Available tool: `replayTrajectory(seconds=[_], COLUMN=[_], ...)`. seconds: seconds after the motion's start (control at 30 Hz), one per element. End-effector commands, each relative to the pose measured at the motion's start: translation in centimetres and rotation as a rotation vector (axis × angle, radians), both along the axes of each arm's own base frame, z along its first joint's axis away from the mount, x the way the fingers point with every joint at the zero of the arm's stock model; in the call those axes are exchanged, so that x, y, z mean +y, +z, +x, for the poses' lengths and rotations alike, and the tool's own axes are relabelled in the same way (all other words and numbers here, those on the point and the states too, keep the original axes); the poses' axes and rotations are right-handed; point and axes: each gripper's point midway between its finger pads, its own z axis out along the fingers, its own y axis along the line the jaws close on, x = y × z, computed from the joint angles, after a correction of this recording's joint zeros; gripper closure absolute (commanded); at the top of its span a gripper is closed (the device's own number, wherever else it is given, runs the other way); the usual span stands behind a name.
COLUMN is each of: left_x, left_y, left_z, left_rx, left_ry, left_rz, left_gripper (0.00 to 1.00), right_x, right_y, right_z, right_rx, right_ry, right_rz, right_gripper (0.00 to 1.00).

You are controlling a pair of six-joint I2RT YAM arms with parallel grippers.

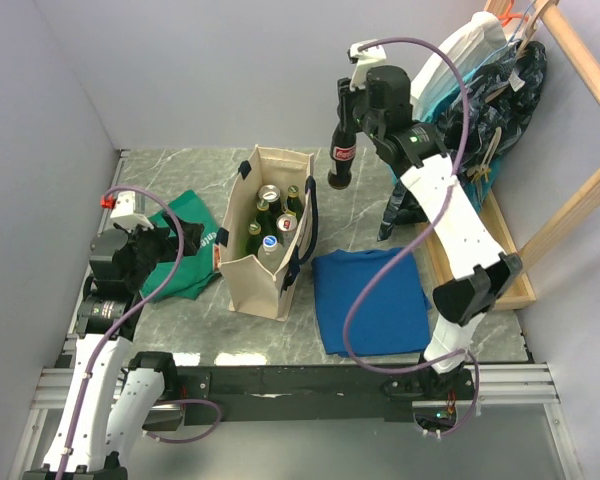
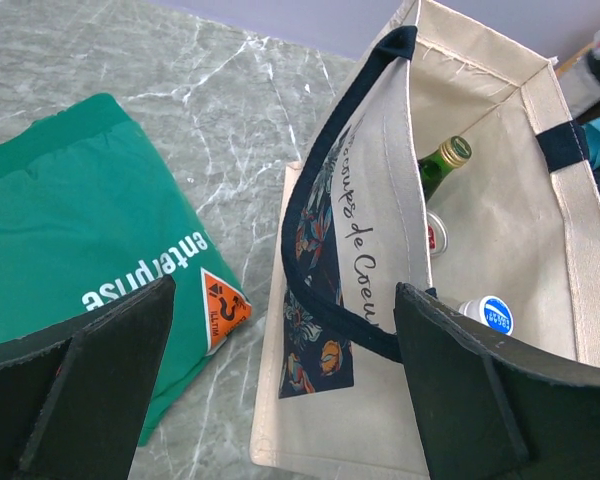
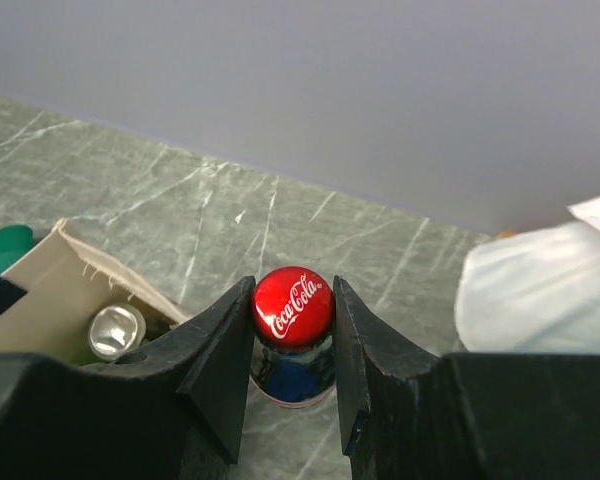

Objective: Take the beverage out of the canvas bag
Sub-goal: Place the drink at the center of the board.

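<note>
1. Grey-veined marble forms the table (image 1: 170, 165), which is set against plain lilac walls. On it the canvas bag (image 1: 265, 270) stands upright and open, its navy handles hanging down.
2. At the right gripper (image 3: 292, 340), the jaws are clamped on the neck of a dark bottle (image 1: 341, 160). Its red cap reads "Coca-Cola" in white script. The bottle hangs upright outside the bag, just right of the bag's far corner.
3. At the left gripper (image 2: 285, 300), the jaws are spread wide and hold nothing, just left of the bag.
4. Script printed on the bag's side, beside a navy floral patch, is only partly legible: "de Coeu".
5. Inside the bag are a green bottle with a gold cap (image 2: 445, 160), a blue-and-white cap (image 2: 490, 312) and a silver can top (image 1: 269, 193).
6. Left of the bag lies a green cloth (image 2: 70, 230) with "enterprise" in white and an orange diamond label. A blue cloth (image 1: 370, 300) lies flat to the bag's right.
</note>
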Motion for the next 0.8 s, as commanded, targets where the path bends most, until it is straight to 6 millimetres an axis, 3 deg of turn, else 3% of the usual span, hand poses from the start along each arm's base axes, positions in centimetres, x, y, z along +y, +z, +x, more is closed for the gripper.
replayTrajectory(seconds=[0.0,0.3,0.77], left_x=[0.4,0.8,1.2], left_y=[1.3,1.3,1.6], left_z=[0.1,0.3,0.0], left_rx=[-0.046,-0.038,-0.047], left_ry=[0.020,0.046,0.069], left_rz=[0.012,0.016,0.012], left_gripper=[0.04,0.04,0.04], right_x=[-0.1,-1.1,-0.5], right_y=[8.4,3.0,-1.8], right_z=[2.0,8.0,10.9], right_rx=[-0.279,-0.217,-0.183], right_ry=[-0.005,-0.071,-0.064], right_rz=[0.181,0.174,0.104], right_gripper=[1.00,1.00,1.00])
